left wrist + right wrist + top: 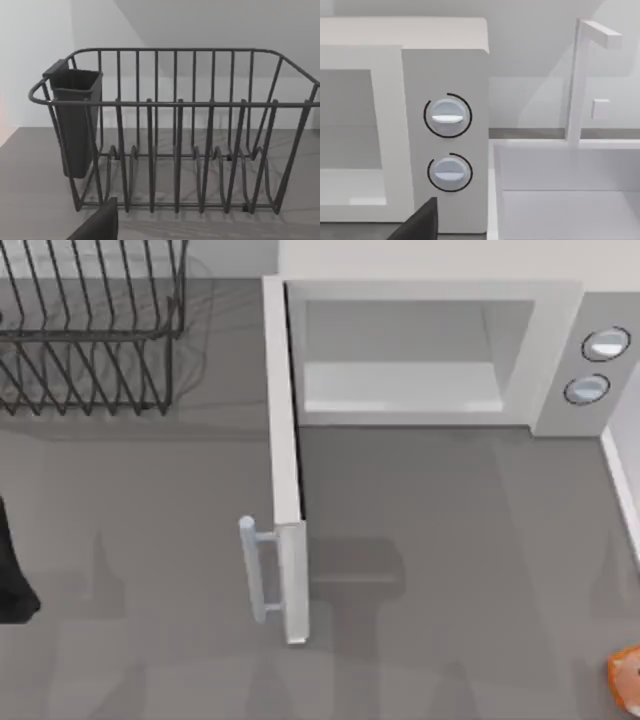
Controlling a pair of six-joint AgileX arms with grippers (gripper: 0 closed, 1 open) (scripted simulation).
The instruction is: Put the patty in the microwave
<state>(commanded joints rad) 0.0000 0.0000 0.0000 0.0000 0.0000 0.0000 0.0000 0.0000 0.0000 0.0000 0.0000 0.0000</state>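
The patty (627, 675), a small orange disc with pale patches, lies on the table at the front right edge, partly cut off. The white microwave (555, 350) stands at the back with its pale grey cavity (400, 350) exposed. Its door (285, 440) is swung wide open toward the front, silver bar handle (255, 570) on the left face. The right wrist view faces the microwave (445, 60) and its two knobs (447, 116). A dark part of my right gripper (420, 222) shows there. My left arm (12, 575) sits at the table's left edge, and my left gripper (97, 225) faces the rack.
A black wire dish rack (90, 330) stands at the back left, with a dark cutlery cup (75, 120) on one end. A white sink (570, 190) with a faucet (580, 75) sits right of the microwave. The open door divides the table's middle.
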